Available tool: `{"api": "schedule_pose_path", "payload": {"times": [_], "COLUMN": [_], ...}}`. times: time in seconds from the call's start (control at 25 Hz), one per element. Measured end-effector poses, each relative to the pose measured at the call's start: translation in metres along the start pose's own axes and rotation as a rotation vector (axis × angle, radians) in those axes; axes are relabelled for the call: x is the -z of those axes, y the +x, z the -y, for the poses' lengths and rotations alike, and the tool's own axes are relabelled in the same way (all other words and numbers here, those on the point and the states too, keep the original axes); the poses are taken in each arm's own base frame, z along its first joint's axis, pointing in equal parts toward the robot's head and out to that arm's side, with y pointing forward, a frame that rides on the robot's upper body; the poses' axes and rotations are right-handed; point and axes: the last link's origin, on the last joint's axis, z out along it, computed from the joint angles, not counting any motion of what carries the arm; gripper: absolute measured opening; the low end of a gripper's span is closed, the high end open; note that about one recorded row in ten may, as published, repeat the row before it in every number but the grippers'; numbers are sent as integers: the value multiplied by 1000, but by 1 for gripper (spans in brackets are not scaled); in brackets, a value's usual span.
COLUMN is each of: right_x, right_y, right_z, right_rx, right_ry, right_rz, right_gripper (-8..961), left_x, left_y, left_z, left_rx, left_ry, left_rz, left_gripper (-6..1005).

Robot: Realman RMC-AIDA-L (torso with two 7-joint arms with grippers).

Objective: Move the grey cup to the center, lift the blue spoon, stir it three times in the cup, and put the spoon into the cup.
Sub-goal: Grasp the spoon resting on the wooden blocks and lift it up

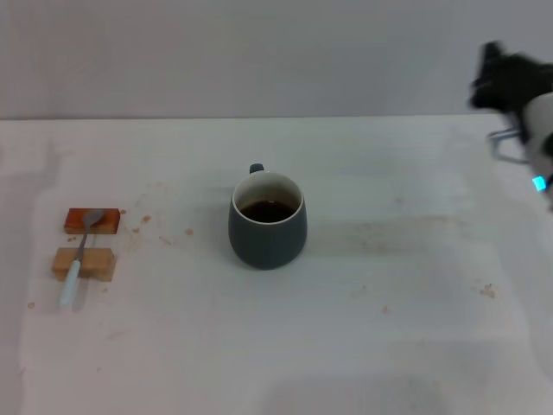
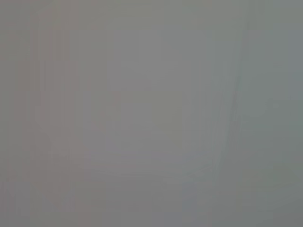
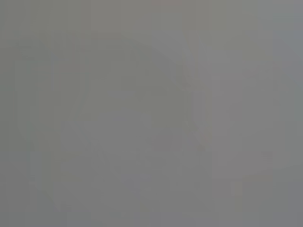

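Blue spoon [image 1: 79,249] lies far left, across two blocks [image 1: 86,242], handle toward you. Grey cup [image 1: 267,220] central. Right end effector [image 1: 510,99] far right; grip state unclear. Use your left arm.

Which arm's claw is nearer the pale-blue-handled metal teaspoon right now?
Cannot be ranked: only the right claw shows, at the table's far right edge, across the dark grey ceramic mug from the pale-blue-handled metal teaspoon lying on two small blocks. The left claw is out of view.

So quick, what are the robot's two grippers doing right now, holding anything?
Left gripper: not in view.
Right gripper: at the table's far right edge, away from the grey cup and blue spoon; open or closed cannot be told.
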Motion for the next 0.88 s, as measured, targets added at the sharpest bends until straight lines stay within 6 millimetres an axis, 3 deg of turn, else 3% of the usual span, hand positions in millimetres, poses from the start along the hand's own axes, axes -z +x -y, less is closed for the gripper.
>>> {"api": "schedule_pose_path", "payload": {"times": [0.04,0.12,0.24,0.52,0.64,0.88], "right_x": [1,2,6,23,27,24], "right_y": [-2,-3,-3,5,7,10], "right_z": [8,25,43,81,88,89], "right_rx": [-7,-1,28,-1,-14,-2], "right_ry": [32,92,146,225,246,247], "right_rz": [15,31,39,35,31,13], "right_gripper": [28,28,54,115,294,419], "left_x": [0,1,3,32,41,62], "left_y": [0,0,-2,-19,-20,-15], "left_z": [-12,-16,-18,-15,-15,-12], "left_rx": [5,10,11,6,-5,-85], "left_ry": [-46,-63,-73,-93,-103,-94], "left_rz": [5,15,29,115,141,210], "left_gripper": [851,852,852,839,833,822]}}
